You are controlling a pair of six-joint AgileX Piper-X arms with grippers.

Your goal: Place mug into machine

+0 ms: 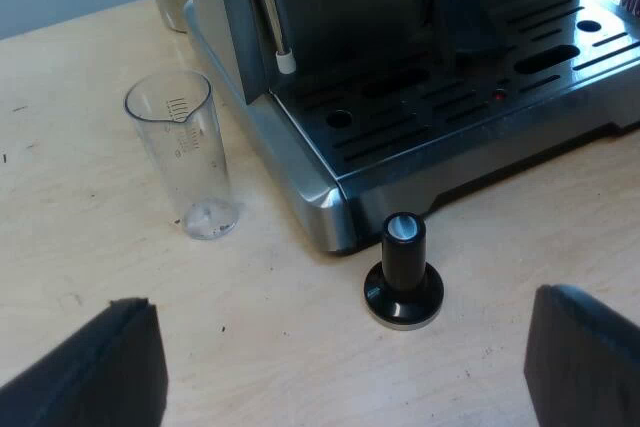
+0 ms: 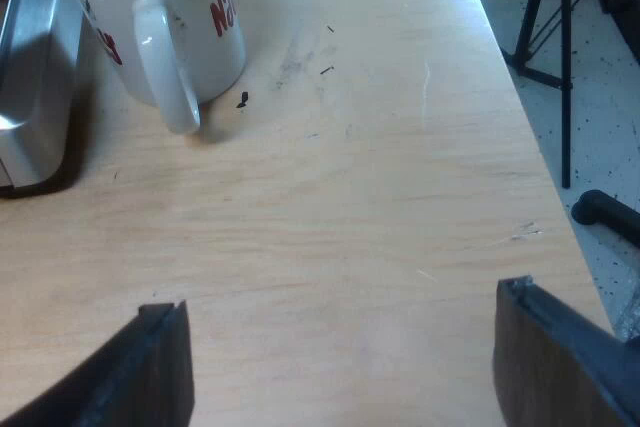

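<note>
- the mug [image 2: 170, 27], white with red letters, stands upright on the wooden table [image 2: 350, 207], close beside a metal corner of the espresso machine [image 2: 30, 77]. i cannot tell if the two touch.
- the mug is not in the machine; by my judgement the step in hand is the reach and the grasp.
- the right gripper [image 2: 340, 299] hangs over bare table, well apart from the mug, with its fingers spread wide and nothing between them.
- the mug handle [image 2: 165, 72] is turned toward this gripper, so i think it is best to take the handle, or the wall next to it, squarely and close firmly.
- the machine's corner is so near to the mug that the finger on that side has little room; go in slowly.
- lift the mug straight up and keep it level.
- the left gripper [image 1: 340, 332] is also spread wide and empty, above the table before the drip tray [image 1: 450, 107].
- a tamper with a black knob [image 1: 403, 272] stands just beside the tray's corner and a measuring glass [image 1: 185, 162] stands near it; the mug should come over the tray away from both.
- set the mug flat on the grate before letting go.
</note>
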